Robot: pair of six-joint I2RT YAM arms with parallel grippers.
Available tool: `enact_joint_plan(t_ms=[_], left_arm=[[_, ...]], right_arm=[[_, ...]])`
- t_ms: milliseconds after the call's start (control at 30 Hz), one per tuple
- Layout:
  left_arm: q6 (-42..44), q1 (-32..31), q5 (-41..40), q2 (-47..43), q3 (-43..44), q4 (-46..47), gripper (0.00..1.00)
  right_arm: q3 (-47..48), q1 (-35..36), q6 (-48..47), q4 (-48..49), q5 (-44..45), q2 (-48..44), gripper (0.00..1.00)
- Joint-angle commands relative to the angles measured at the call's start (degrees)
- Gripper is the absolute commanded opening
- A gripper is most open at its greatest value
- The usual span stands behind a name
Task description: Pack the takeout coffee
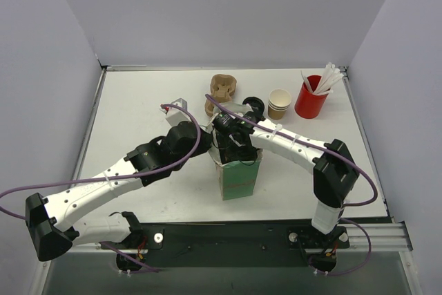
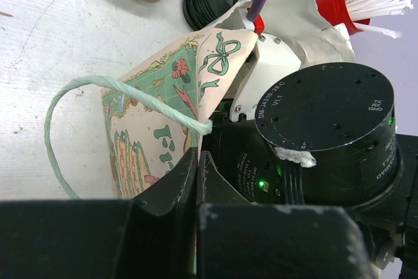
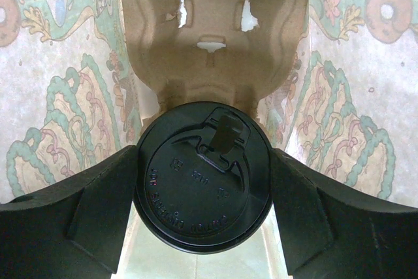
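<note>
Right jaws hold the takeout coffee (image 3: 202,181) inside the paper bag (image 2: 163,115); left jaws pinch the bag's rim.

The right jaws stand wide, one finger (image 3: 85,207) pressed to each side of the round black lid, so the cup hangs gripped between the bag's printed walls, just in front of a moulded pulp carrier (image 3: 212,24) set in the bag; whether the cup sits in a pocket cannot be told. The left jaws are closed nearly flat on the bag's top edge, beside its green twisted handle (image 2: 98,89). The bag stands upright mid-counter (image 1: 138,115) between the two arms. Behind it lie spare pulp carriers (image 1: 222,91), a stack of black lids (image 1: 254,105), stacked tan cups (image 1: 279,103) and a red cup (image 1: 311,98) of white sticks.
</note>
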Motion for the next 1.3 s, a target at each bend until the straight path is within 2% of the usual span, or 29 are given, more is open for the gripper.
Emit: enact_joint_plan(t_ms=[0,1267], left_arm=[[-0.71,-0.26,-0.25,-1.40,0.24,2.60,0.00],[-0.27,-0.26,-0.52,-1.93,0.07,1.72,0.00]], right_arm=[[-4.20,0.69,0.41,-6.52,0.82,1.40,0.40],[-5.96,0.78,-1.26,-5.11,-0.15,7.47,0.40]])
